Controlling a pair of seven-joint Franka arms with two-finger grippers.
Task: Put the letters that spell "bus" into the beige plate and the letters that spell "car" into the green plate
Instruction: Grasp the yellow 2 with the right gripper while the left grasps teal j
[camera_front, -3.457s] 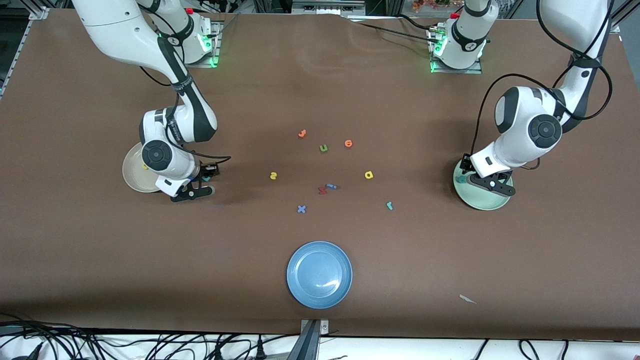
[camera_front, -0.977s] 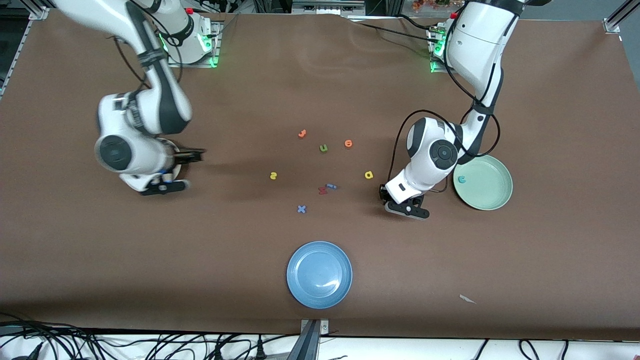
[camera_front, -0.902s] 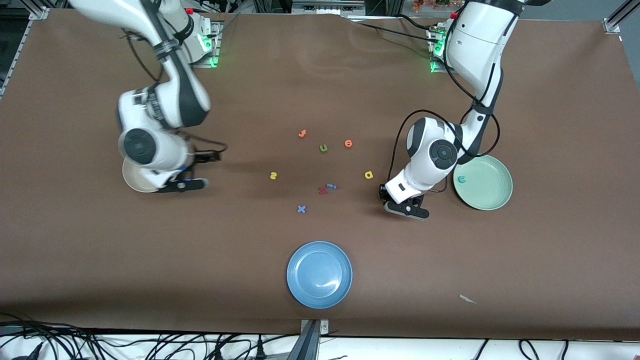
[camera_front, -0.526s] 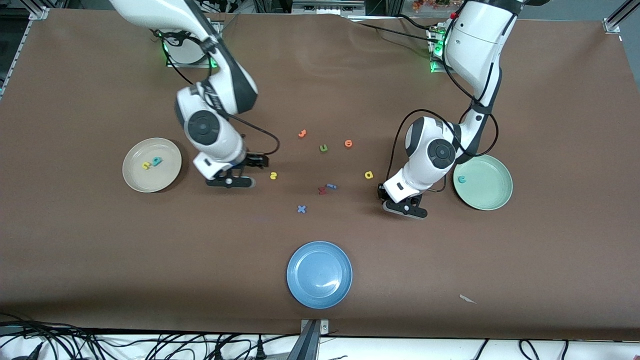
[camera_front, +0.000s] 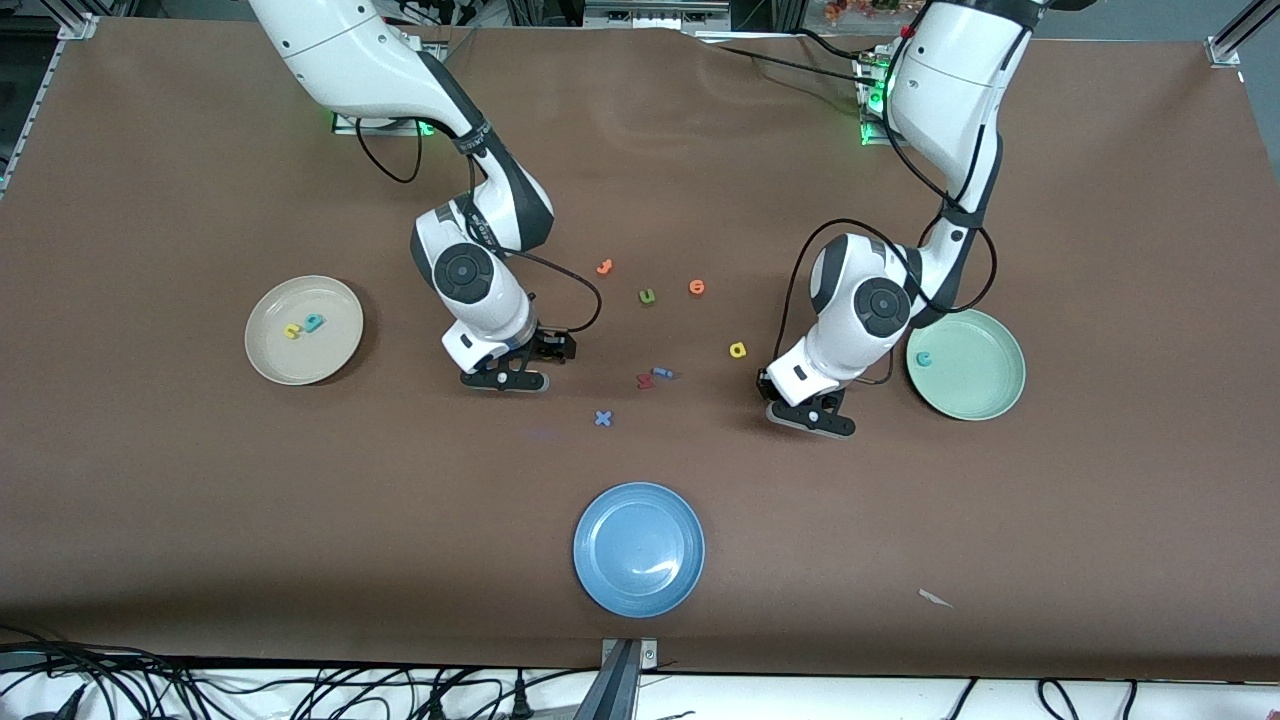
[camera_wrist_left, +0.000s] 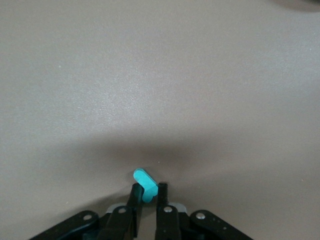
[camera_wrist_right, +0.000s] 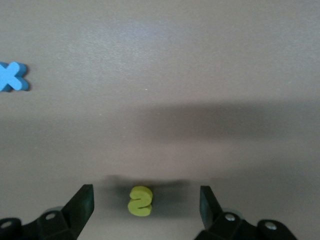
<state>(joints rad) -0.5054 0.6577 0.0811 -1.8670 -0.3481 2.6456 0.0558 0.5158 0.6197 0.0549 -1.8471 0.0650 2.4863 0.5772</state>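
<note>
Left tool (camera_wrist_left: 148, 200) pinched on the flat teal "r" (camera_wrist_left: 145, 185), low over matte brown desk (camera_front: 900, 520), near the smooth round green plate (camera_front: 985, 385) holding the teal "c" (camera_front: 924, 358). Right tool (camera_wrist_right: 142, 205) spread wide, straddling the chunky yellow "s" (camera_wrist_right: 140, 201) without touching. Yellow "a" (camera_front: 738, 349) out on the open desk. Beige plate (camera_front: 290, 365), at the right arm's end, holds "u" (camera_front: 292, 330) and "b" (camera_front: 314, 322).

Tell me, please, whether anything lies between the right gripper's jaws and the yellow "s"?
Nothing visible does: the right gripper hangs over the yellow "s", which lies on the table between the open jaws. The blue "x" lies well apart from them.
</note>
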